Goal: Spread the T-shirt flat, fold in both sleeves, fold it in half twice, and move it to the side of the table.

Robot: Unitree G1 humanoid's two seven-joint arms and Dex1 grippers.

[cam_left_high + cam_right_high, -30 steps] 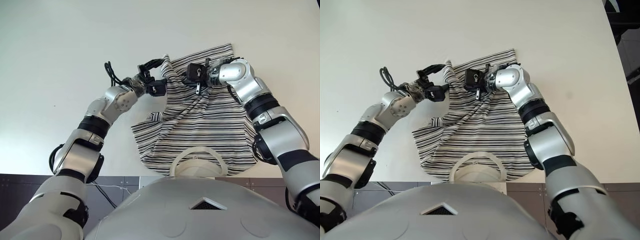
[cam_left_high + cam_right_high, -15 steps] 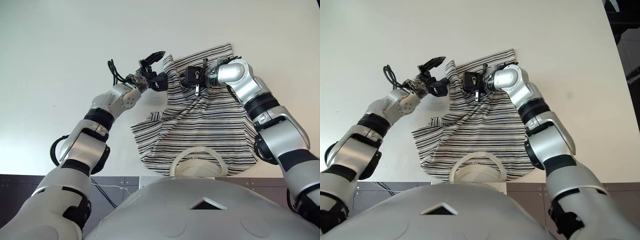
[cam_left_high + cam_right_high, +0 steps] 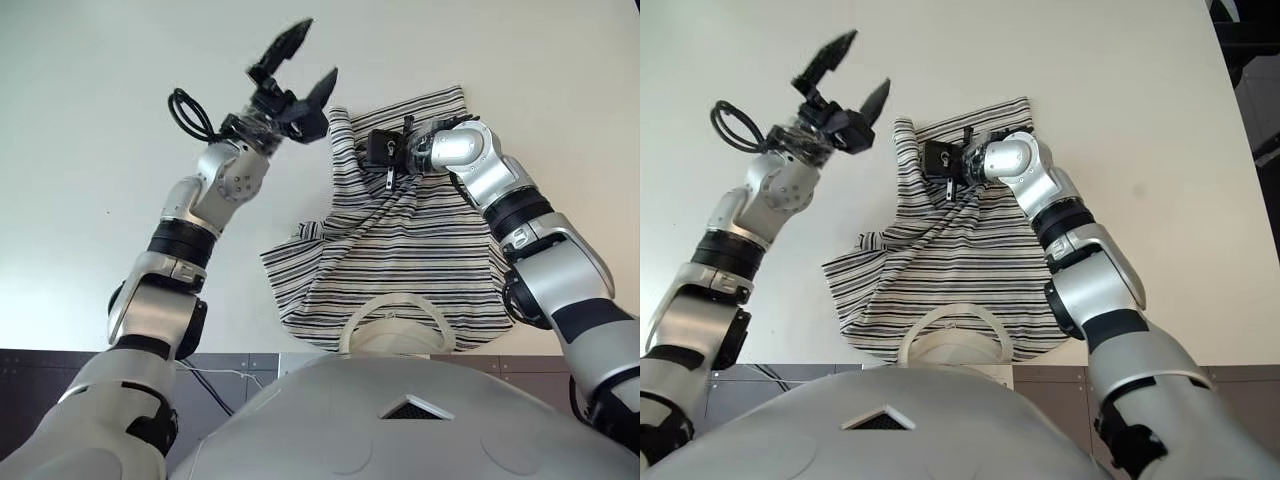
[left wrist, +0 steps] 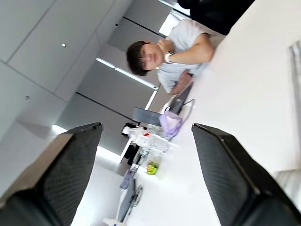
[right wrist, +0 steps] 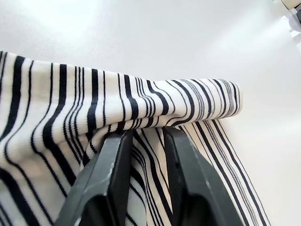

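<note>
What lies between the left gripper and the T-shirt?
Nothing but bare table. In the left eye view, the open left gripper is apart from the T-shirt, with only white tabletop in the short gap.

Crumpled striped T-shirt (image 3: 400,250) on white table (image 3: 100,80), right pincer (image 3: 391,172) pinching its upper fold, left pincer (image 3: 306,66) raised, spread wide.

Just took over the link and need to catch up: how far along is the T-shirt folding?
Nothing looks finished. The T-shirt lies bunched and creased on the table, not flat. In hand: the right gripper pinches a fold near its far edge; the left gripper is raised, open and empty. Left: flattening, both sleeve folds, two halvings, the move aside.
</note>
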